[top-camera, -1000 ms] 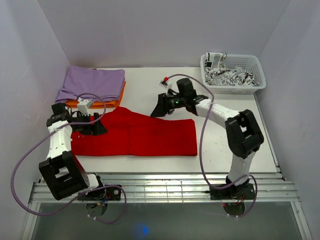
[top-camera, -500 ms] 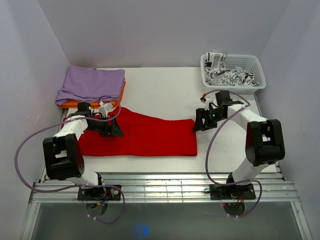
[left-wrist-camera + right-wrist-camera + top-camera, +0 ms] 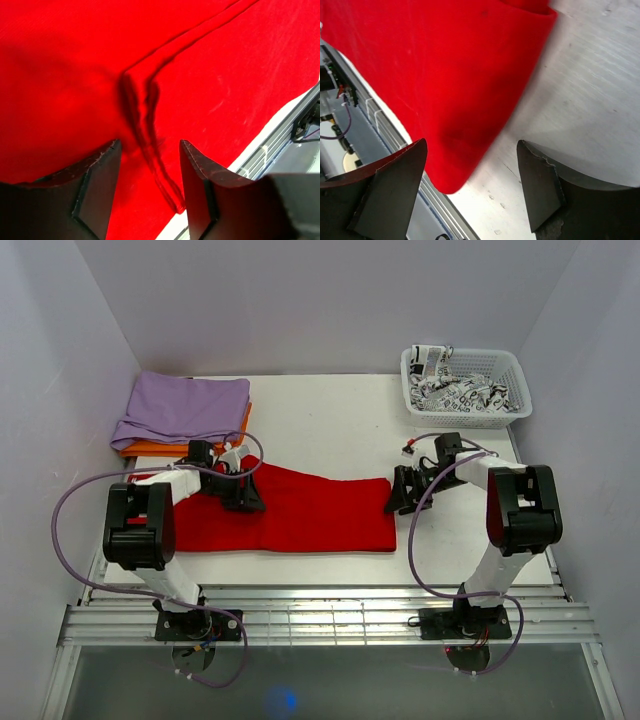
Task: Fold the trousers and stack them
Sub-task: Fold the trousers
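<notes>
The trousers [image 3: 300, 515] lay spread flat on the counter [image 3: 330, 420], a long red band reaching from one hand to the other. The left hand [image 3: 254, 502] hung low over the middle of their width, left of centre, with cloth beneath it, behind it and ahead of it. Its fingers [image 3: 97, 185] were spread apart and gripped nothing. A raised crease [image 3: 145, 110] ran straight out from the gap between them, with red fabric on both sides.

The right hand [image 3: 396, 502] sat at the opposite end, just at the trousers' edge, likewise released with its fingers [image 3: 540, 185] wide apart. In its wrist view the rounded red corner lay ahead of and between the fingers, nearer one of them, and bare counter lay by the other. Whether either hand touched the cloth could not be told.

Beyond the right hand stood a white basket [image 3: 470, 420] holding patterned cloth [image 3: 460, 392]. Beyond the left hand a lilac cloth [image 3: 185, 405] lay on an orange one [image 3: 150, 448].
</notes>
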`<state>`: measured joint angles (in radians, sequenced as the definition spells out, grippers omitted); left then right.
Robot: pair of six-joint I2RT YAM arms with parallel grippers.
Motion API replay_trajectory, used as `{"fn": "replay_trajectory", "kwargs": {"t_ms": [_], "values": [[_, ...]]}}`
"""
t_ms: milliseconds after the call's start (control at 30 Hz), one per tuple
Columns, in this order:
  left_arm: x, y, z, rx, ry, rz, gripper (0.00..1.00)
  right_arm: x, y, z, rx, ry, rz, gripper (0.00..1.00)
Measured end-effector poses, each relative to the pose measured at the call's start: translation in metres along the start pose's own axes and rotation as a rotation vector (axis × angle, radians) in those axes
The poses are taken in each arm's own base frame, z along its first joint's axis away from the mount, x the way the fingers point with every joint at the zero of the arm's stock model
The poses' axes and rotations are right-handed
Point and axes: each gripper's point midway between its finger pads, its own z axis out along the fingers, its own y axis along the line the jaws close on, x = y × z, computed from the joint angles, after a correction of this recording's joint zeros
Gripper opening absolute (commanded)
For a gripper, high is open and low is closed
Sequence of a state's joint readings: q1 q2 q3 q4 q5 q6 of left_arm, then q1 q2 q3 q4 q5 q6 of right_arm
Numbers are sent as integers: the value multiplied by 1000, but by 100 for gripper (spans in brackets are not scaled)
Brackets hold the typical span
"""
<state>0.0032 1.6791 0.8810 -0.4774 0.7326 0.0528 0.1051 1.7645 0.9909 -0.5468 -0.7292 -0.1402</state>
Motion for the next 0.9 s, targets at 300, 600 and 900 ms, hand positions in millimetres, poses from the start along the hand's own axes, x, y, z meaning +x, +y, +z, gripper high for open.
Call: {"fn": "replay_trajectory", "kwargs": {"t_ms": [300, 600, 900], "values": [[-10, -18, 26, 19, 12, 15, 40, 4, 8, 5, -86, 2, 3, 79], [-23, -25, 28, 20, 0, 44, 0, 5, 3, 1, -121, -28, 28, 79], [-33, -48, 32, 51, -15, 160, 0, 9, 2, -4, -157, -46, 47, 76]]}}
